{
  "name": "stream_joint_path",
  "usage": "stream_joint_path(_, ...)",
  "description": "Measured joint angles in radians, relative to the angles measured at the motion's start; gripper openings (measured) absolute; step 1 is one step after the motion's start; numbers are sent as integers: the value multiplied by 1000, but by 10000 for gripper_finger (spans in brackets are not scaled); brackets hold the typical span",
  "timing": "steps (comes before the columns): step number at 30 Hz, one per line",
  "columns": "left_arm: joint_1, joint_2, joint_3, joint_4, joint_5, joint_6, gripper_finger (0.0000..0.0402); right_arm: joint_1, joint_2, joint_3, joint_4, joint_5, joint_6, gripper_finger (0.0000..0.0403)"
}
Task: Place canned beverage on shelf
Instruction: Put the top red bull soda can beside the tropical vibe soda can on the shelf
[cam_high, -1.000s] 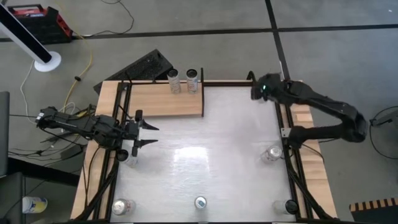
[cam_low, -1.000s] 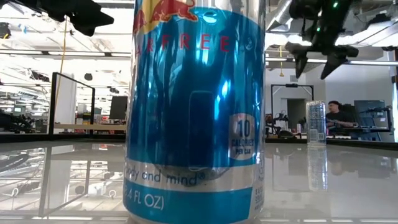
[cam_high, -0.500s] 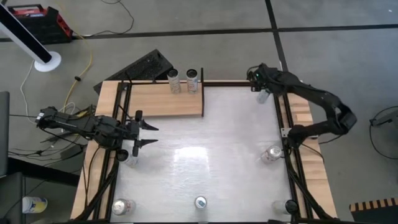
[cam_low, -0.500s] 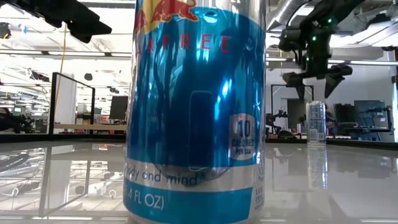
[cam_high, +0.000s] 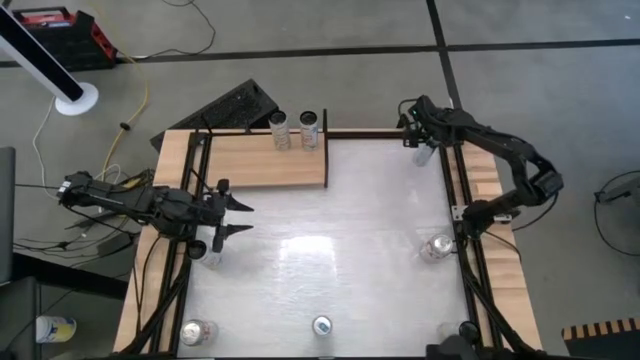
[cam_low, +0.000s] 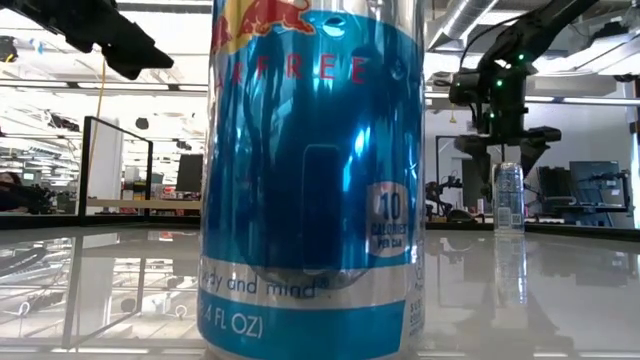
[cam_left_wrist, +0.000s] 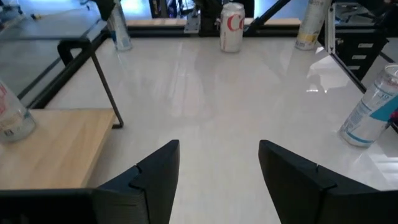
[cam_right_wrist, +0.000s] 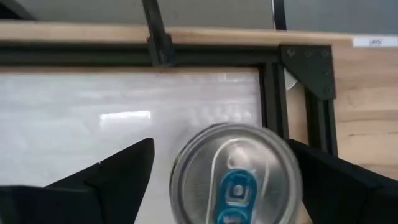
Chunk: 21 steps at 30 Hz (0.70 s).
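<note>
Right gripper (cam_right_wrist: 217, 180) hangs over the corner can (cam_right_wrist: 235, 174), fingers wide, needing descent and closure before the shelf (cam_high: 265, 160).

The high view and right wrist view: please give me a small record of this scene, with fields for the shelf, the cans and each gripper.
shelf: pale wooden board at the table's far left
cans on shelf: two, upright, at its far edge
target can: upright in the far right corner
right gripper: above that can, fingers open either side of it, not closed
left gripper: open, waiting at the left edge, holding nothing
</note>
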Motion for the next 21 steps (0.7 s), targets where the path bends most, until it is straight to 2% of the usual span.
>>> stream_joint_path(3,0,0,0,-17,0,-5,206,2,4,0,1,-3,-26,344)
stream_joint_path(8,0,0,0,-40,0,13,206,5,-8,0,-6,-22,-72,268)
stream_joint_path(15,0,0,0,-78,0,11,206,86,-102,0,-7,-150,-174,263)
stream_joint_path(18,0,0,0,-92,0,12,206,183,-159,0,-11,-213,-219,263)
stream_joint_path(21,0,0,0,-104,-1,18,206,329,-206,0,-23,-238,-229,263)
